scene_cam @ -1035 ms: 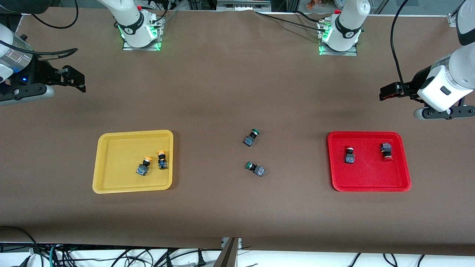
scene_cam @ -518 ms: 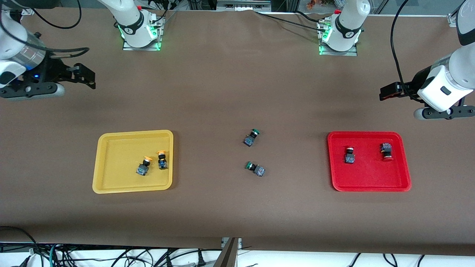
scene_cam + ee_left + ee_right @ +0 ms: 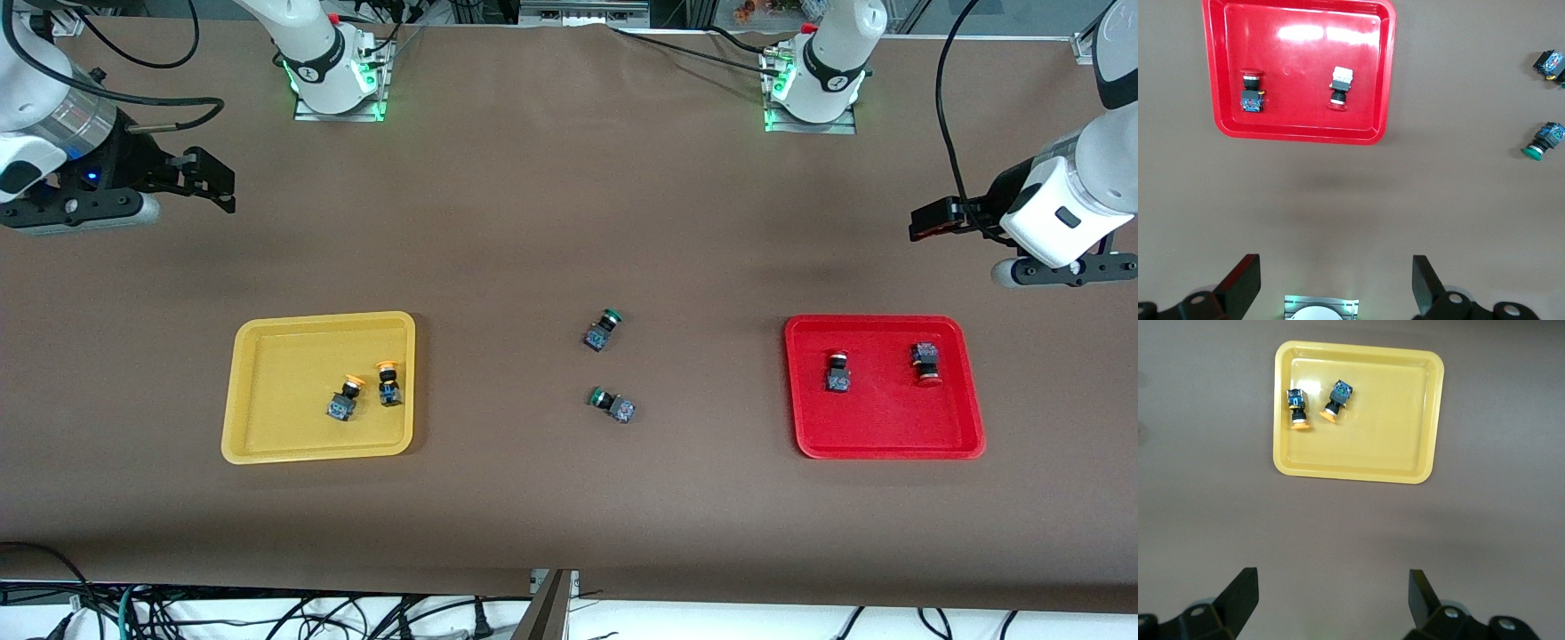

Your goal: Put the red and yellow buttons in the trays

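Two yellow buttons [image 3: 364, 392] in yellow tray [image 3: 267, 444], two red [image 3: 880, 364] in red tray [image 3: 889, 444]. Left tool [image 3: 1331, 283] and right tool [image 3: 1331, 600] high above table [image 3: 533, 222], fingers apart, empty.

No legible text, label, brand name, number or sign appears in any view. The white robot bases [image 3: 333, 67] each carry a small dark round emblem, but its mark cannot be read.
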